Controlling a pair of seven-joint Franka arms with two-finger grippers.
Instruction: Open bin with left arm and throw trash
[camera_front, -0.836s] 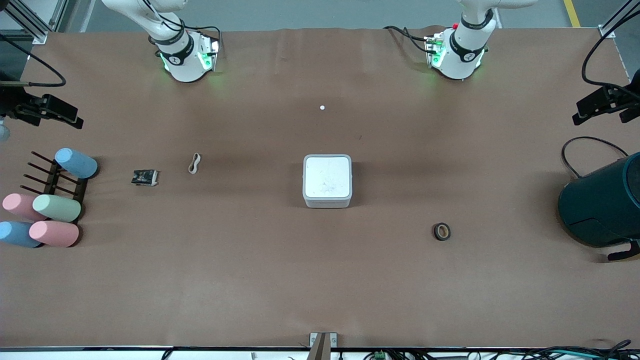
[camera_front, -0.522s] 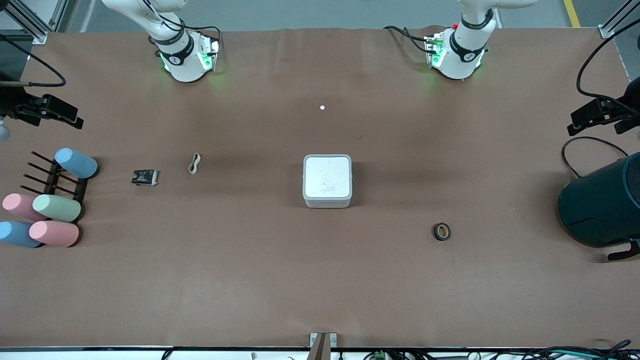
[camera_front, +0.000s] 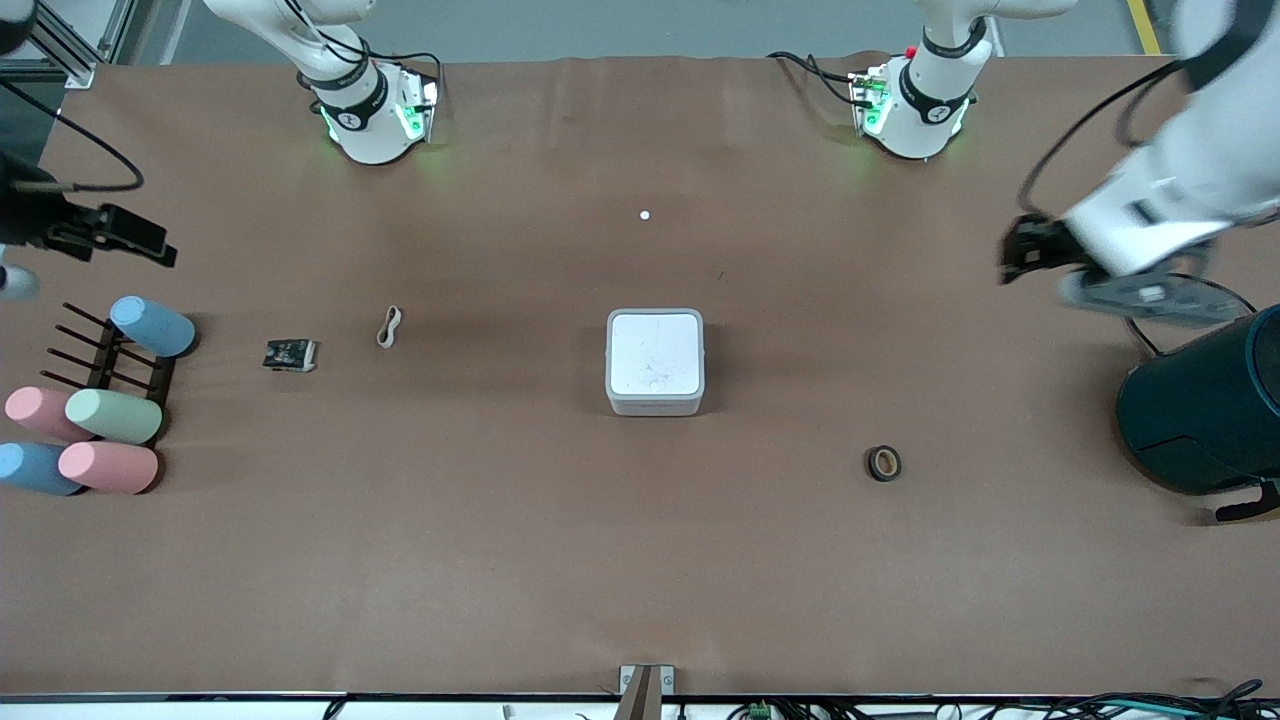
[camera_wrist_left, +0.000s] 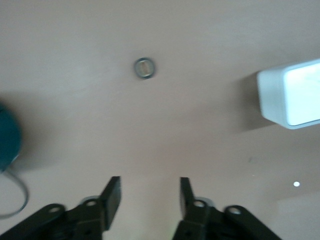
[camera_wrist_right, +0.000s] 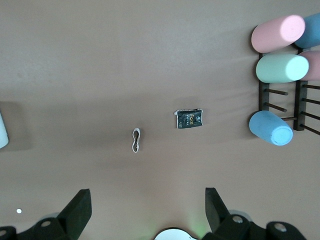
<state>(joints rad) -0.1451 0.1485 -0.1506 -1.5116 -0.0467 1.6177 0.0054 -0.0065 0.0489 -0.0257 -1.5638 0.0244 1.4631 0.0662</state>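
The white bin (camera_front: 655, 362) stands mid-table with its lid flat and shut; it also shows in the left wrist view (camera_wrist_left: 292, 95). The black snack packet (camera_front: 290, 355) (camera_wrist_right: 189, 119) and the beige rubber band (camera_front: 388, 326) (camera_wrist_right: 136, 140) lie toward the right arm's end. The dark tape ring (camera_front: 883, 463) (camera_wrist_left: 144, 68) lies nearer the front camera than the bin, toward the left arm's end. My left gripper (camera_front: 1010, 262) (camera_wrist_left: 150, 192) is open and empty, up over bare table beside the teal cylinder. My right gripper (camera_front: 160, 248) (camera_wrist_right: 148, 200) is open and empty, over the table's edge above the rack.
A dark rack (camera_front: 110, 360) with several pastel cylinders (camera_front: 112, 415) sits at the right arm's end. A large dark teal cylinder (camera_front: 1205, 415) and a black cable loop (camera_front: 1135, 330) sit at the left arm's end. A small white dot (camera_front: 644, 215) lies between the arm bases.
My left arm has swung in from the table's edge toward the middle, its white forearm now in the front view. My right gripper has shifted slightly. The bin and trash have not moved.
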